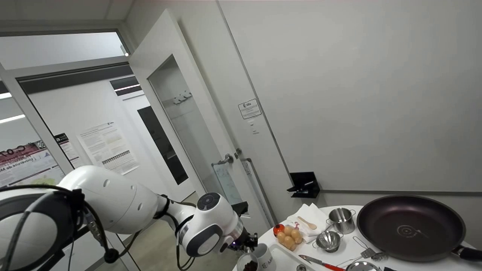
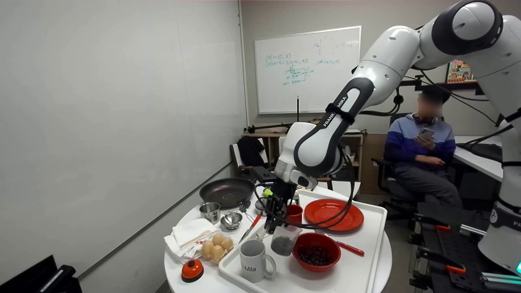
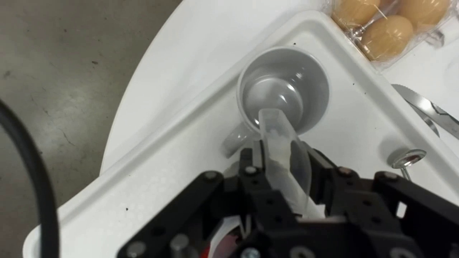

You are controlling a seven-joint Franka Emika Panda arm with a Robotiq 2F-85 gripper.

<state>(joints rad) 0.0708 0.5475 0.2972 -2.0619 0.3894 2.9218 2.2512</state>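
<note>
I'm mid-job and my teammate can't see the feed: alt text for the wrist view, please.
The gripper holds a translucent cup, its tip visually overlapping a grey mug on a white tray. Packaged brown eggs lie outside the tray, upper right.

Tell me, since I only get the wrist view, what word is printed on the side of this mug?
Observer: The mug reads "Mila" in an exterior view.
Operator: My gripper has the clear cup. Any plate on the tray that I can't see?
Observer: Yes, a red plate lies on it.
Operator: And beside the egg pack, beyond my frame?
Observer: A round red thing with a black base sits there on the table.
</note>
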